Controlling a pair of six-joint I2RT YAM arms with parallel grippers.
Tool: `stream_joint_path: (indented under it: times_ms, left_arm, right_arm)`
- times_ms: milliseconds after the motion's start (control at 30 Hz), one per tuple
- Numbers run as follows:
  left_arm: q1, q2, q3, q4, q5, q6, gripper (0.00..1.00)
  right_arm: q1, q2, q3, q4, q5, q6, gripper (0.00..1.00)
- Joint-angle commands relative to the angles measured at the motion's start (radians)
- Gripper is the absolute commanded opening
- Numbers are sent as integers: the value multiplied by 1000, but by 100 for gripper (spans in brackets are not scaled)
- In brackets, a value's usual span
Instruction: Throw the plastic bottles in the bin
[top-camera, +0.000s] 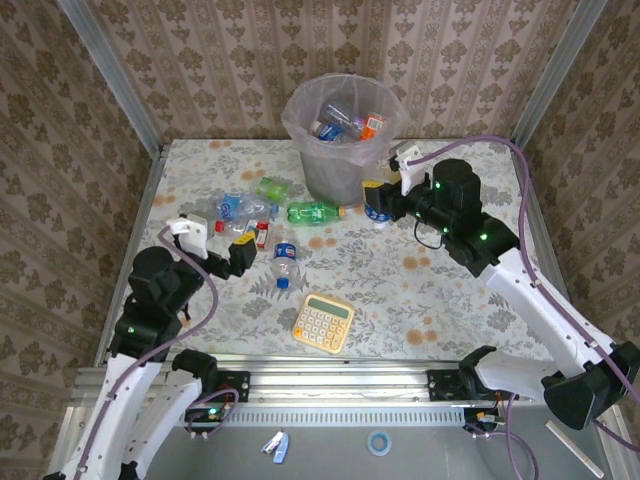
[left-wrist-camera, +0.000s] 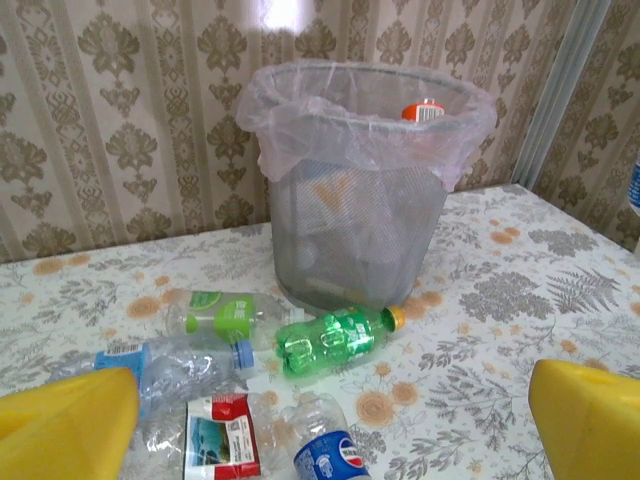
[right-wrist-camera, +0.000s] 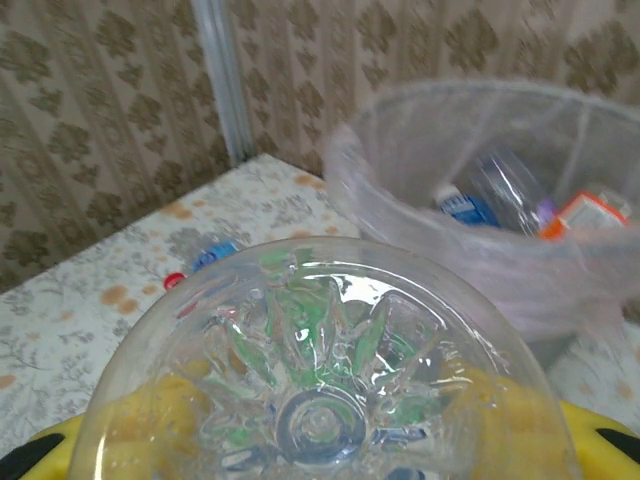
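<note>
The bin (top-camera: 326, 172), grey mesh with a pinkish bag, stands at the back with several bottles inside. My right gripper (top-camera: 380, 203) hangs just right of it, shut on a clear bottle (top-camera: 378, 210) with a blue label. In the right wrist view that bottle's base (right-wrist-camera: 320, 400) sits between the yellow fingers (right-wrist-camera: 605, 435), and the bin (right-wrist-camera: 420, 240) is just beyond. My left gripper (top-camera: 240, 252) is open beside loose bottles: a green one (top-camera: 313, 212), a green-labelled one (top-camera: 272, 188), a blue-capped clear one (top-camera: 232, 208), a red-labelled one (top-camera: 262, 234) and a blue-labelled one (top-camera: 285, 263).
A yellow calculator (top-camera: 324, 322) lies near the front edge. Metal posts and patterned walls close off the back and sides. The left wrist view faces the bin (left-wrist-camera: 350, 230), with the green bottle (left-wrist-camera: 335, 340) lying in front of it and my left gripper (left-wrist-camera: 332, 400) wide apart.
</note>
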Motion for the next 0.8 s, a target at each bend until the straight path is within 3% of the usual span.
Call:
stream_joint_path:
  times_ms: [0, 367, 767]
  left_arm:
    - [6, -34, -18, 55, 12, 31, 100]
    - [6, -127, -91, 150, 40, 49, 100]
    - [6, -140, -103, 152, 10, 66, 100]
  right_arm:
    - [47, -44, 48, 137, 13, -54, 27]
    - [160, -72, 79, 436, 27, -215, 26]
    - [278, -10, 137, 713, -52, -473, 26]
